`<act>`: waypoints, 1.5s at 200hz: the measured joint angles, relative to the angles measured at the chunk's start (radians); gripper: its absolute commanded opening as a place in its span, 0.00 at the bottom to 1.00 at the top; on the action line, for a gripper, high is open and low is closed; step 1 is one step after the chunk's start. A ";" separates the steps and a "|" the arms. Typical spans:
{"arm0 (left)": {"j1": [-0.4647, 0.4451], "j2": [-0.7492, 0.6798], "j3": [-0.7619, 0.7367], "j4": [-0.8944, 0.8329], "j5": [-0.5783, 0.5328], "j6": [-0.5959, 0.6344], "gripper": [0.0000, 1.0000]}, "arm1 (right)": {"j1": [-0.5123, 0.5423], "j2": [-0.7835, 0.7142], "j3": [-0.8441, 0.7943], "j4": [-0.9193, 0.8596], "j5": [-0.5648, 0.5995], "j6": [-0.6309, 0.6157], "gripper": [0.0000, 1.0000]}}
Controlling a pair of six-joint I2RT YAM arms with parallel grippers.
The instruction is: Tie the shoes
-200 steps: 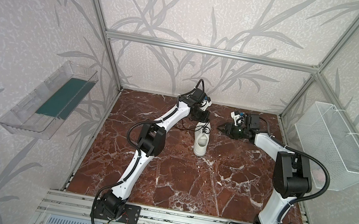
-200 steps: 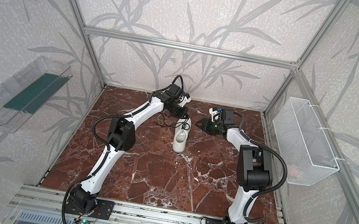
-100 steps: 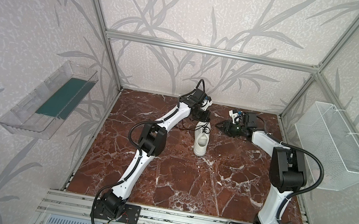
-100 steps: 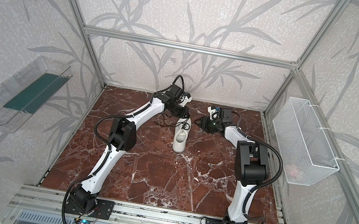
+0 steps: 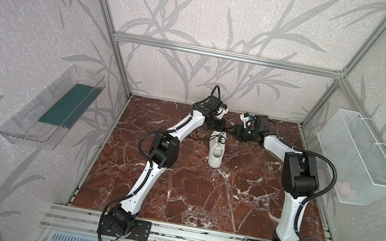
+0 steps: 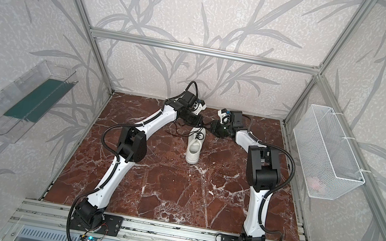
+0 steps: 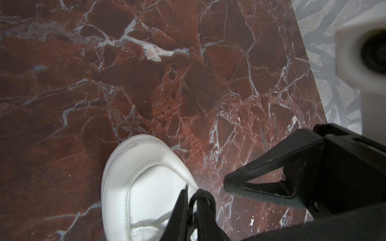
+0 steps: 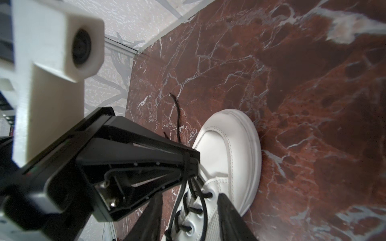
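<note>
Where the two arms meet at the far end of the red marble surface [image 5: 200, 195], we see the white sneaker [image 5: 216, 154] standing upright on its sole. Its toe points toward the back wall and its heel toward the arm bases, as both top views show [image 6: 193, 153].

The left fingers [image 5: 221, 125] come in over the sneaker's toe end from its left side, and the right fingers [image 5: 236, 132] from its right. Their tips lie just beside each other above the laced part.

In the left wrist view, the left fingers [image 7: 179, 208] stand nearly together over the sneaker [image 7: 142, 187], with a strand of the black laces [image 7: 195, 200] pinched in the narrow gap between them. The right wrist view confirms this. There the left fingers [image 8: 167, 158] converge to a single point just above the sneaker [image 8: 229, 156], and strands of the laces [image 8: 201, 208] hang from that point down to the eyelets.

The right fingers [image 8: 227, 215] are spread apart on either side of the laced part. The strands pass between them, and neither finger presses on one. We read them as released, holding nothing.

One loose lace end [image 8: 177, 112] trails over the surface on the sneaker's left side, also visible in a top view [image 5: 199, 137].

Well apart from the sneaker, a clear tray [image 5: 54, 107] is mounted on the left wall and a white wire basket [image 5: 356, 160] on the right wall.
</note>
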 measured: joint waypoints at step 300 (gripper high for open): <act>0.031 -0.108 -0.104 0.001 -0.003 0.098 0.38 | -0.002 0.134 0.083 -0.073 0.043 0.011 0.48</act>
